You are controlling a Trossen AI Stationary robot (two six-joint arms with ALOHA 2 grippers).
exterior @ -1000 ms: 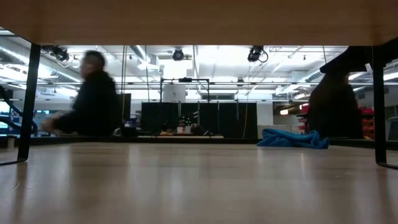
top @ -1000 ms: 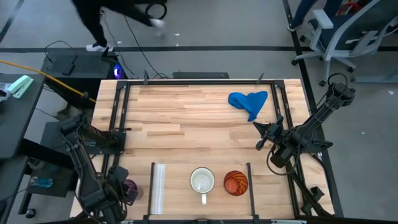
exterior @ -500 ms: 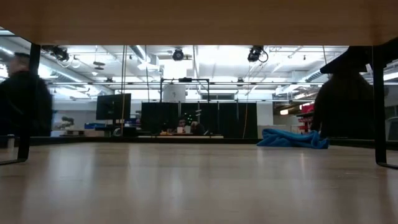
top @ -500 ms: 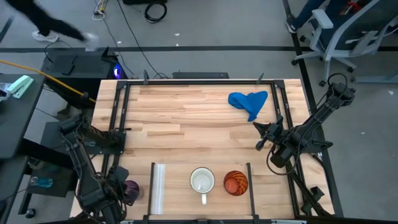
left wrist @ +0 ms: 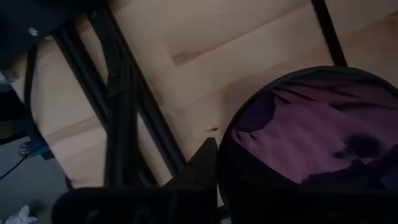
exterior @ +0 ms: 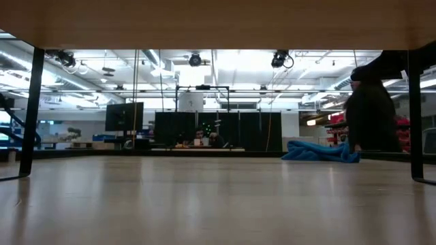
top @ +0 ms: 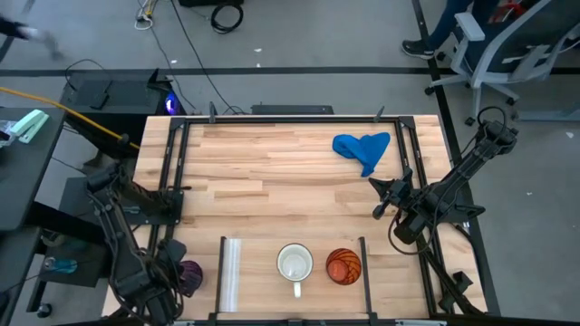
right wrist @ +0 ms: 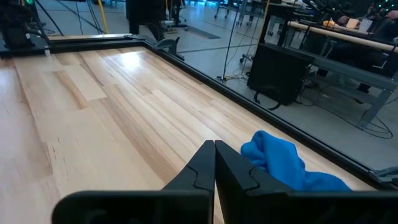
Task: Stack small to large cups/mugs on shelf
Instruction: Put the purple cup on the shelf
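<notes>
Left pincer at near-left corner of light wooden tabletop, clamped on rim of small purple patterned cup; left wrist view confirms cup wall pinched between dark fingers. Cup outside shelf bay, just beyond pale upright strip. White mug with handle and orange patterned cup upright inside bay, side by side, apart, short of thin dark post.

Judged step: lift purple cup and carry toward shelf.

- Lift straight up first; rim grip likely prone to tilt.
- Clear upright strip before travelling sideways.
- Keep cup level; lower slowly.

Right pincer idle near crumpled blue cloth, fingers together, empty.
</notes>
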